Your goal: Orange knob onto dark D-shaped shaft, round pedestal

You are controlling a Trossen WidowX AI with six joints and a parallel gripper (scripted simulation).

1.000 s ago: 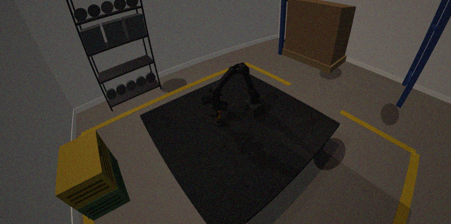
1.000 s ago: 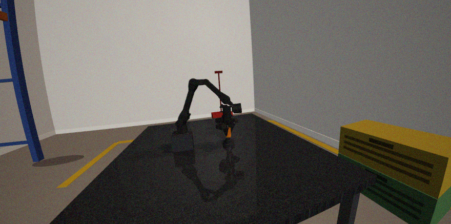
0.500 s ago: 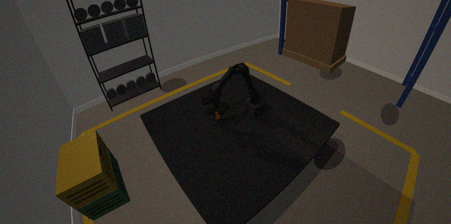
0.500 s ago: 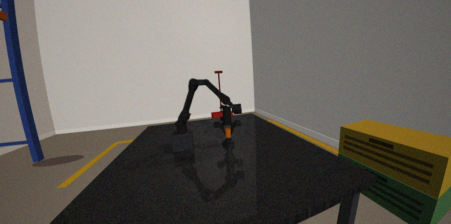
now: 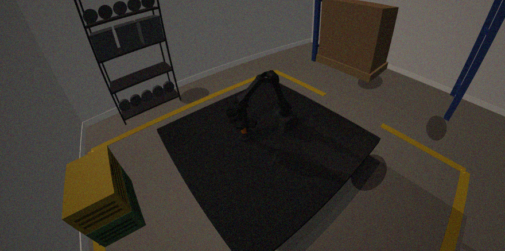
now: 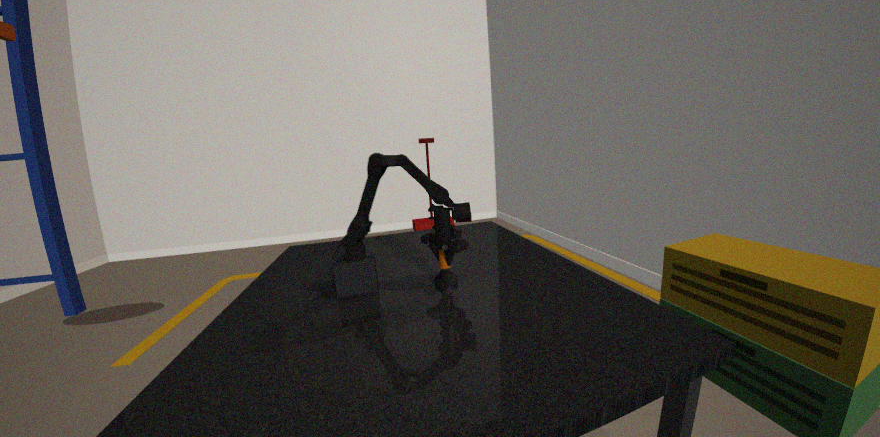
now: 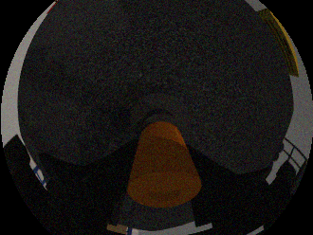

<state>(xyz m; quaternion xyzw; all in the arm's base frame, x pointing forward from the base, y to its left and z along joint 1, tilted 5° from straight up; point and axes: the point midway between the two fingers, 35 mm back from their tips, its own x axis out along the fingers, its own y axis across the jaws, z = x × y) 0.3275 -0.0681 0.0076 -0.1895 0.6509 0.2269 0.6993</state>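
The orange knob [image 5: 244,131] [image 6: 444,260] [image 7: 163,166] is between the fingers of my gripper [image 5: 244,129] [image 6: 443,256] [image 7: 160,146], which is shut on it and points down. The dark round pedestal [image 6: 446,280] is right below the knob in the exterior view. In the wrist view its faint round outline shows just past the knob's far end. The shaft cannot be made out, nor its flat side. Whether the knob touches the shaft or sits partly over it cannot be told in this dim light. The knob's hole is hidden.
The arm stands on a black table [image 5: 282,178] [image 6: 308,384], whose surface mirrors it in the exterior view. Yellow and green crates [image 5: 92,185] [image 6: 764,286], a shelf rack and a large brown box [image 5: 350,37] stand off the table.
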